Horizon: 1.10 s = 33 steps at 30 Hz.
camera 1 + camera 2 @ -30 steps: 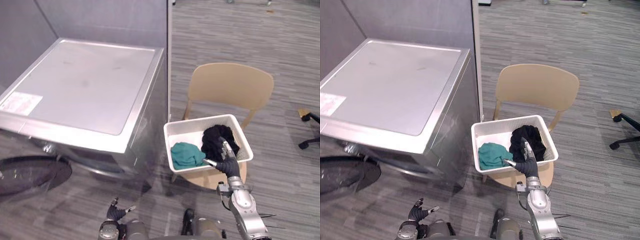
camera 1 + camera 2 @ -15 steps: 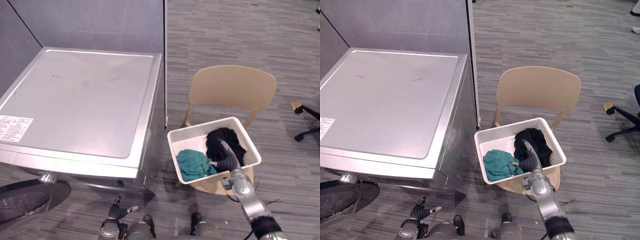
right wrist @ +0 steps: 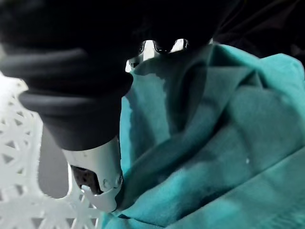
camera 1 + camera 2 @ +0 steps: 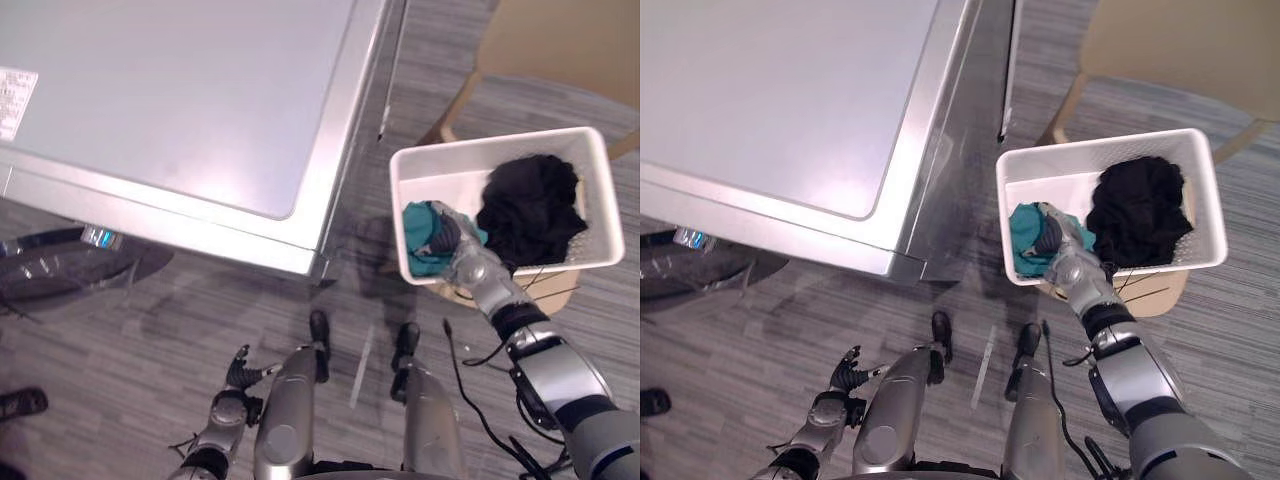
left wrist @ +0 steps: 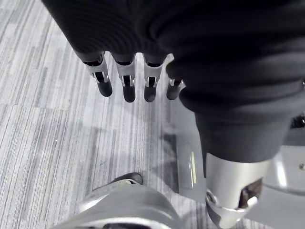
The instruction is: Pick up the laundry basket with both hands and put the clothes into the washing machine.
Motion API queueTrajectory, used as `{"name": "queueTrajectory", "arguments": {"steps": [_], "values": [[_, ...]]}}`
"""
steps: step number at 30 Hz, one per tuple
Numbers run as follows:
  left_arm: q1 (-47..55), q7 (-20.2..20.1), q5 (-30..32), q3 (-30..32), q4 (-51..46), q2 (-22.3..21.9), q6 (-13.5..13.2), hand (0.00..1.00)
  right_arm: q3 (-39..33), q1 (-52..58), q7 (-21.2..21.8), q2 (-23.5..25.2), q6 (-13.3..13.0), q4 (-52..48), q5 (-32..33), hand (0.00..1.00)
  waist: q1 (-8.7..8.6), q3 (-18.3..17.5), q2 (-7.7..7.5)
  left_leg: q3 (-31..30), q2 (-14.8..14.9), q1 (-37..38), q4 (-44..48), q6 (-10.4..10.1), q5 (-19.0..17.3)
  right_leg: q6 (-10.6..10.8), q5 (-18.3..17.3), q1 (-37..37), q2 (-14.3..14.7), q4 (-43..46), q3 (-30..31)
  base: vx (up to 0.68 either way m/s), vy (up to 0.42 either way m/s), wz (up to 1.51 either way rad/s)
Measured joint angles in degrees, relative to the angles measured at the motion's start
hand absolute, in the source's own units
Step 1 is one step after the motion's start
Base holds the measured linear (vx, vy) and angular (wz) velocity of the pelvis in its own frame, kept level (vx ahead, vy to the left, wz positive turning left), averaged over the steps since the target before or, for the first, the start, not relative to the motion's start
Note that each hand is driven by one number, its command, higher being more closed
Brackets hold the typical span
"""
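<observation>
Right hand now in basket on teal cloth, grip hidden, left hand slack, washer beside

A tan chair stood on the grey striped carpet floor, its curved backrest at the far right and one slanted leg below it. A small dark object lay at the near left edge, too cut off to identify.
</observation>
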Motion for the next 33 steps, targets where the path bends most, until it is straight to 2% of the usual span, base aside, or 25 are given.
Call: {"name": "queueTrajectory", "arguments": {"steps": [1,2,3,7,11,15,19,20,23,26,27,29,33], "values": [[-1.1,0.2,-0.4,0.0,0.0,-0.4,-0.3,0.00,0.9,-1.5,-0.8,-0.7,0.9,1.7,-1.2,0.00,0.26,0.3,0.33,-0.4,-0.3,-0.9,-0.4,0.3,1.0,0.0,0.0,-0.8,-0.4,0.2,-0.9,0.00,-0.002,0.32],[-1.6,0.3,-0.8,-0.1,-0.1,-0.7,-0.3,0.00,1.4,-2.0,-1.0,-0.9,1.4,2.3,-1.9,1.00,0.59,0.3,0.42,-0.9,-0.6,-1.4,-0.7,0.2,1.4,0.0,0.0,-1.3,-0.6,0.5,-1.2,0.02,-0.012,0.34],[-2.5,0.7,-1.1,0.0,-0.1,-1.2,-0.4,0.00,1.7,-3.1,-1.2,-1.0,2.3,3.9,-3.6,1.00,1.12,0.3,0.45,-1.3,-0.8,-2.1,-1.4,0.1,2.1,-0.1,0.0,-2.2,-0.8,1.1,-1.8,0.02,-0.021,0.21],[-2.7,1.2,-2.4,0.2,-2.7,-3.1,-0.5,0.00,3.8,-6.2,-1.5,-0.6,4.9,5.3,-5.9,1.00,1.27,0.7,0.60,-2.4,-1.0,-2.8,-2.3,-0.3,2.9,-1.1,-1.2,-3.5,-1.3,3.4,-3.3,0.03,-0.037,0.19],[-3.1,1.2,-2.8,0.6,-3.6,-4.9,-0.4,0.00,3.7,-7.6,-1.7,0.2,5.3,5.2,-4.5,1.00,1.13,0.7,0.60,-2.4,-0.7,-3.1,-3.4,-1.0,3.6,-1.5,-1.9,-4.5,-1.5,4.3,-3.6,0.01,-0.038,0.03],[-3.5,1.2,-3.3,0.7,-3.6,-6.2,-0.4,0.00,1.8,-7.6,-1.9,0.3,5.3,-0.2,2.1,1.00,1.06,0.8,0.50,-1.6,0.2,-2.2,-3.6,-1.3,3.8,-1.7,-2.0,-4.3,-0.7,4.4,-3.0,0.01,-0.045,-0.11],[-3.5,1.2,-4.3,0.7,-3.5,-6.2,-0.2,0.00,-5.7,-4.2,-3.9,0.5,5.1,-13.5,8.1,1.00,0.65,0.9,0.30,-0.7,0.6,1.3,-4.3,-1.4,3.9,-1.8,-2.0,-2.1,-0.3,4.7,-1.7,0.00,-0.028,-0.14],[-3.4,1.3,-4.4,0.8,-3.5,-6.0,-0.2,0.00,-8.8,-0.9,-4.8,0.6,5.0,-20.0,9.7,1.00,0.24,1.1,-0.30,-0.6,0.7,3.3,-4.5,-1.5,3.9,-1.8,-2.0,-0.1,-0.1,4.4,-1.6,0.00,0.000,0.00],[-2.3,1.2,-4.4,0.8,-3.5,-4.6,-0.1,0.00,-13.0,5.4,-6.3,2.3,3.5,-29.8,11.7,1.00,-0.85,0.9,-2.13,-0.3,0.8,6.1,-5.9,-1.5,3.9,-1.8,-2.0,2.7,0.4,2.4,-1.1,0.00,0.001,-0.02],[1.1,1.1,-4.3,3.1,-3.2,-3.6,0.8,0.00,-18.3,17.8,-7.4,7.4,2.2,-44.0,13.4,1.00,-2.18,-0.7,-5.15,0.8,0.5,10.1,-8.3,-1.5,3.8,-1.6,-1.9,6.0,0.8,0.3,-0.2,0.02,0.013,-0.12],[2.3,1.0,-4.2,3.1,-2.6,-2.9,0.9,0.00,-19.7,22.7,-7.6,9.6,0.6,-48.3,15.3,1.00,-2.59,-2.3,-6.17,1.1,0.3,11.3,-9.7,-1.6,3.9,-1.3,-1.7,6.8,0.9,-0.9,0.1,0.06,0.021,-0.16],[3.8,1.0,-3.5,3.2,-2.2,-2.2,1.1,0.00,-21.1,28.2,-8.1,12.1,-1.5,-53.2,17.9,1.00,-3.50,-4.0,-7.24,1.6,0.1,13.3,-11.3,-1.6,4.0,-1.0,-1.3,8.7,1.2,-2.7,0.5,0.07,0.017,-0.12],[6.1,0.6,-1.8,4.0,-0.6,-2.6,1.6,0.00,-23.3,37.2,-8.0,16.5,-4.9,-63.6,23.4,1.00,-4.37,-8.5,-7.59,1.5,-0.8,17.3,-14.5,-1.7,4.1,-0.2,-0.4,13.1,1.3,-6.8,0.0,0.14,0.039,0.04]]}}
